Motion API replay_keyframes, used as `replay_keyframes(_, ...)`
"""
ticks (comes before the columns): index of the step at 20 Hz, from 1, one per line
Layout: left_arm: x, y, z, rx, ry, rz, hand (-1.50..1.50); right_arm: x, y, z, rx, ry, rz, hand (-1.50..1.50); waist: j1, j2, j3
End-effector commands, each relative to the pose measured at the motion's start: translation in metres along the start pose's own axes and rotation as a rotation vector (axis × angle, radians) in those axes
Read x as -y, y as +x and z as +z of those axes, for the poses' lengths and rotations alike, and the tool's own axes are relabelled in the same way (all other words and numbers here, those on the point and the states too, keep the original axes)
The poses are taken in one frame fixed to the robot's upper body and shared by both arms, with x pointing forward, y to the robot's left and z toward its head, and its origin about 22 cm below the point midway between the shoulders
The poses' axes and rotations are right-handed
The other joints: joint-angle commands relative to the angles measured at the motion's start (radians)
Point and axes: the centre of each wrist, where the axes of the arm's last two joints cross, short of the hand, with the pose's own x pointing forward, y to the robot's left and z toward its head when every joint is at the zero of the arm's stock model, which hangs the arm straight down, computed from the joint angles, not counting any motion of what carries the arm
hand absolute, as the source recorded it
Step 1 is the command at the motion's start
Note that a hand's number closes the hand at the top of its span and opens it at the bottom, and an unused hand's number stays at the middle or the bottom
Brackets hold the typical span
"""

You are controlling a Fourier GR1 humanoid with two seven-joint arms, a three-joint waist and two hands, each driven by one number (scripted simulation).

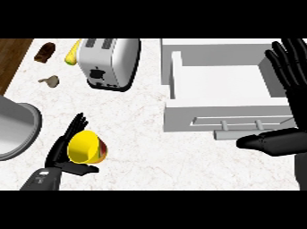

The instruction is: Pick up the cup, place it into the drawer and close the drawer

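The yellow cup (pixel 84 146) sits low on the left of the white marbled counter (pixel 149 147), tipped so its open mouth faces the view, and nothing shows inside it. The left hand (pixel 64 154) wraps it from the left, fingers (pixel 73 129) running up along its side and the thumb below its base.

The white drawer (pixel 222 85) stands pulled open at the upper right, well apart from the cup, and its tray holds nothing. Its front panel carries a bar handle (pixel 245 121).

The right hand (pixel 291 89) stands at the right edge over the drawer's side, fingers straight and spread wide, holding nothing.

A toaster (pixel 108 62) lies at the top, and a grey pot (pixel 7 127) at the left edge.
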Motion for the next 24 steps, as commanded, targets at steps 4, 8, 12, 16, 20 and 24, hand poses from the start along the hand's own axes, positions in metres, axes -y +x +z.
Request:
replay_keyframes(4, 0.016, -0.003, -0.01, 0.084, -0.108, 0.194, -1.5, -0.002, -0.003, -0.002, -0.011, 0.009, 0.01, -1.5, -0.006, 0.004, -0.001)
replay_keyframes(8, 0.021, 0.001, -0.016, 0.201, -0.13, 0.179, 1.5, 0.01, -0.011, -0.005, -0.017, -0.016, 0.022, -1.5, 0.005, 0.003, 0.0)
replay_keyframes(12, 0.027, 0.0, -0.016, 0.325, 0.021, -0.043, 1.5, 0.011, -0.004, -0.001, 0.0, -0.01, 0.019, -1.5, 0.002, 0.001, -0.001)
replay_keyframes(16, 0.035, 0.01, -0.037, 0.414, 0.043, 0.062, 1.5, 0.021, -0.013, 0.001, -0.016, -0.02, 0.016, -1.5, 0.008, 0.0, 0.001)
replay_keyframes(20, 0.018, 0.018, -0.04, 0.435, 0.296, 0.01, 1.5, 0.01, -0.008, 0.003, -0.006, -0.008, 0.013, -1.5, 0.003, 0.002, 0.0)
replay_keyframes(24, 0.014, 0.032, -0.06, 0.501, 0.333, 0.077, 1.5, 0.018, -0.009, 0.004, -0.012, -0.013, 0.019, -1.5, 0.002, 0.0, 0.001)
